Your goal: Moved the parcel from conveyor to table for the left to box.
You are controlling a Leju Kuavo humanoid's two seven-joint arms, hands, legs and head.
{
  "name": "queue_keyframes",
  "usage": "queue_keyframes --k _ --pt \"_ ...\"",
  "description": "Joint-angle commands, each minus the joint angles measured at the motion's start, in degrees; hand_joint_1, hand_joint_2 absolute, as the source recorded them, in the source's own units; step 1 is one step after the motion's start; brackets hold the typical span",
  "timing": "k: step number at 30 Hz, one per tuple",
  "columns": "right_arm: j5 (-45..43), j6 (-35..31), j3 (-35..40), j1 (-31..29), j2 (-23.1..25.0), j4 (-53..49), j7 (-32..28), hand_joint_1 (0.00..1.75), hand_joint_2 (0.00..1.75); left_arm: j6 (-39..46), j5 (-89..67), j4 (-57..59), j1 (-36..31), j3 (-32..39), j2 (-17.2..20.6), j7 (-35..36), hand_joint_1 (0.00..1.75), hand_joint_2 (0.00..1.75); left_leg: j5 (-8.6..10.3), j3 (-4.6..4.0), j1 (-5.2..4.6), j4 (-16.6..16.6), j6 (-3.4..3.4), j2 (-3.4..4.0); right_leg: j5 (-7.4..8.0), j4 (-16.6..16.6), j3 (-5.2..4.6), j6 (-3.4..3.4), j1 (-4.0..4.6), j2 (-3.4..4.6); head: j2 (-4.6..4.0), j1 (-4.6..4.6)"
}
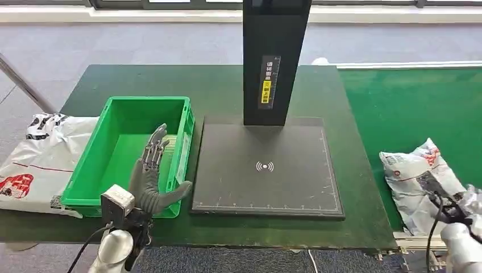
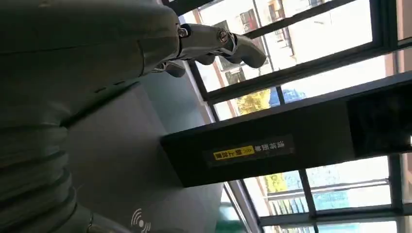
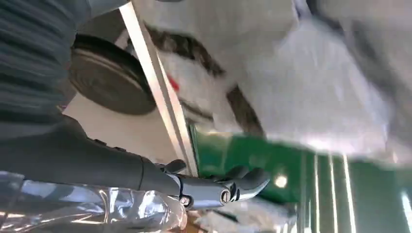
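Step in hand: reaching for parcel (image 1: 418, 185), lying on green conveyor (image 1: 409, 108) at right edge of frame, beside my right hand (image 1: 461, 209); whether its fingers grip, cannot tell. My left hand (image 1: 152, 181) empty, fingers spread over green box (image 1: 94, 193), lower left. Next: secure parcel, carry left to black pad (image 1: 267, 168) mid-frame.

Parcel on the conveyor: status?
Left hand open, fingers spread over green bin. Right hand at parcel, grasp unclear. Parcel on conveyor, not yet moved. Black scanner pad clear.
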Motion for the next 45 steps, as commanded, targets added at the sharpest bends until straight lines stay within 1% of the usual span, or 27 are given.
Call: queue_keyframes --k 1,4,6,10,13,15,17,28,29,30,31,32,36,37,38,45 --pt "-1.4 4.6 -5.6 2.0 6.5 3.8 -0.6 0.00 1.75 -1.0 -0.6 3.2 -3.3 -2.1 0.7 0.9 0.00 1.75 0.03 0.24 0.08 -0.2 -0.03 0.01 0.07 -0.2 0.24 -0.06 0.08 0.12 0.00 0.00" --pt "-1.6 7.5 -6.0 1.8 6.4 4.2 -0.2 0.00 1.75 -1.6 -1.0 2.5 -3.1 -2.3 0.4 1.5 0.00 1.75 0.05 0.23 0.09 -0.2 -0.02 0.01 0.08 -0.2 0.23 -0.05 0.09 0.15 0.00 0.00" --pt "-1.8 8.0 -6.5 2.4 6.4 3.9 -0.2 0.00 1.75 -1.8 -1.3 2.3 -3.0 -2.3 0.1 1.8 0.00 1.75 0.04 0.21 0.12 -0.1 -0.01 0.03 0.07 -0.2 0.22 -0.03 0.14 0.13 0.00 0.00" --pt "-1.5 8.0 -6.3 2.8 6.6 3.9 -0.4 0.00 1.75 -1.8 -1.4 2.3 -2.9 -2.2 0.1 1.8 0.00 1.75 0.10 0.38 0.14 -0.2 -0.01 -0.02 0.13 -0.3 0.41 -0.05 0.16 0.14 0.00 0.00" --pt "-1.0 6.9 -6.2 3.2 7.6 3.6 -1.6 0.00 1.75 -1.8 -1.8 1.6 -2.3 -1.9 0.1 1.9 0.00 1.75 0.21 0.50 0.13 -0.4 -0.02 -0.05 0.22 -0.5 0.55 -0.07 0.17 0.16 0.00 -0.02" --pt "-0.6 7.9 -5.9 3.3 8.2 4.0 -1.5 0.00 1.75 -2.0 -2.1 1.2 -2.1 -1.8 -0.1 2.0 0.00 1.75 0.04 0.48 0.13 -0.1 -0.03 0.09 0.09 -0.3 0.50 -0.05 0.22 0.18 0.00 -0.02" --pt "0.4 9.1 -5.1 3.8 8.7 4.2 -1.0 0.00 1.75 -2.2 -2.4 1.4 -2.4 -1.7 -0.1 2.1 0.00 1.75 0.11 0.55 0.14 -0.2 -0.02 0.06 0.15 -0.4 0.60 -0.06 0.25 0.20 0.00 0.00" --pt "0.4 9.1 -5.2 3.9 8.7 4.2 -1.0 0.00 1.75 -2.2 -2.4 1.6 -2.5 -1.6 -0.2 2.1 0.00 1.75 0.03 0.75 0.17 -0.1 -0.02 0.11 0.14 -0.4 0.82 -0.02 0.32 0.16 0.00 0.00" --pt "0.6 9.9 -5.0 3.8 8.7 4.3 -1.1 0.00 1.75 -2.3 -2.4 1.7 -2.6 -1.7 -0.1 2.1 0.00 1.75 0.06 0.76 0.19 -0.2 -0.02 0.10 0.16 -0.5 0.85 -0.02 0.34 0.16 0.00 -0.02" --pt "0.5 10.2 -5.3 3.9 8.8 4.1 -1.8 1.75 1.75 -2.3 -2.5 1.7 -2.7 -1.7 0.2 2.1 0.00 1.75 -0.05 0.86 0.20 -0.1 -0.02 0.18 0.07 -0.4 0.94 -0.01 0.34 0.17 0.00 -0.02" --pt "0.7 10.6 -5.1 3.7 8.9 4.1 -2.0 1.75 1.75 -2.3 -2.5 1.7 -2.7 -1.6 0.5 2.1 0.00 1.75 0.07 0.78 0.20 -0.2 -0.02 0.12 0.18 -0.5 0.87 -0.01 0.35 0.16 0.00 -0.02" --pt "1.3 9.7 -4.8 3.2 9.3 3.7 -1.9 1.75 1.75 -2.2 -2.5 1.4 -2.4 -1.4 1.1 2.0 0.00 1.75 -0.04 0.87 0.21 -0.1 0.00 0.20 0.09 -0.4 0.96 0.00 0.36 0.18 0.00 0.00" --pt "2.7 9.5 -4.1 1.9 9.7 3.7 -1.2 1.75 1.75 -2.1 -2.5 0.4 -1.3 -1.1 1.3 2.0 0.00 1.75 -0.03 0.85 0.24 -0.1 0.01 0.38 0.16 -0.4 0.91 0.02 0.32 0.37 0.00 0.00" --pt "2.7 9.5 -4.1 1.9 9.7 3.7 -1.2 1.75 1.75 -2.1 -2.5 0.4 -1.3 -1.1 1.3 2.0 0.00 1.75 0.05 0.76 0.24 -0.2 0.02 0.35 0.24 -0.5 0.83 0.01 0.30 0.38 0.00 0.00" --pt "2.7 9.5 -4.1 1.9 9.7 3.7 -1.2 1.75 1.75 -2.1 -2.5 0.4 -1.3 -1.1 1.3 2.0 0.00 1.75 -0.06 0.85 0.27 0.0 0.03 0.29 0.13 -0.4 0.97 0.03 0.32 0.26 0.00 -0.02" --pt "3.5 8.9 -3.8 1.9 9.7 3.6 -1.5 1.75 1.75 -1.9 -2.6 0.2 -1.2 -1.1 0.9 2.1 0.00 1.75 -0.02 0.88 0.25 -0.1 0.07 0.21 0.15 -0.4 1.02 0.06 0.29 0.25 0.00 0.00"
